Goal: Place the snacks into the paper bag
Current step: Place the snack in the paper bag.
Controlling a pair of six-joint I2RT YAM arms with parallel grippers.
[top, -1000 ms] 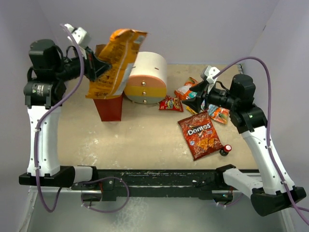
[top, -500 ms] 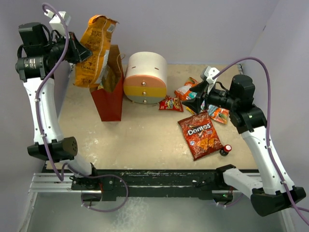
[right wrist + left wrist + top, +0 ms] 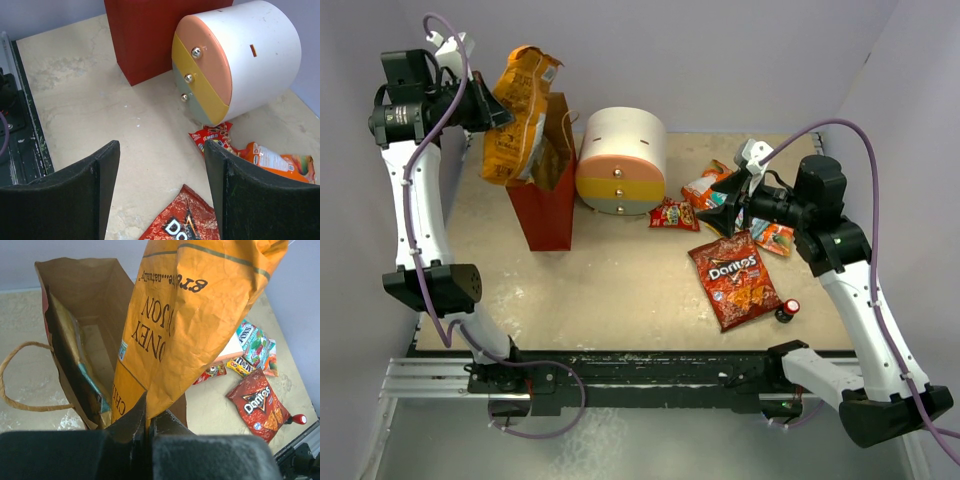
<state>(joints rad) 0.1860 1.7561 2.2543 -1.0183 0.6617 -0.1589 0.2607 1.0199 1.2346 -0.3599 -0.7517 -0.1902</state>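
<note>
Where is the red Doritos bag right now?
In the top view, the red Doritos bag lies flat on the right side, just nearer the arm bases than the right gripper, with the red-capped bottle by its near right corner.

Crinkly foil chip bag [image 3: 200, 315]: orange-yellow, dark lettering
Kraft paper bag [image 3: 548, 215]: brown top, red lower half
Flat Doritos packet [image 3: 734, 280]: red
Round drawer unit [image 3: 620, 160]: cream, orange, yellow bands

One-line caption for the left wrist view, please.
Left gripper shut on a large orange chip bag at the mouth of the open paper bag; a red Doritos bag lies beyond.
</note>
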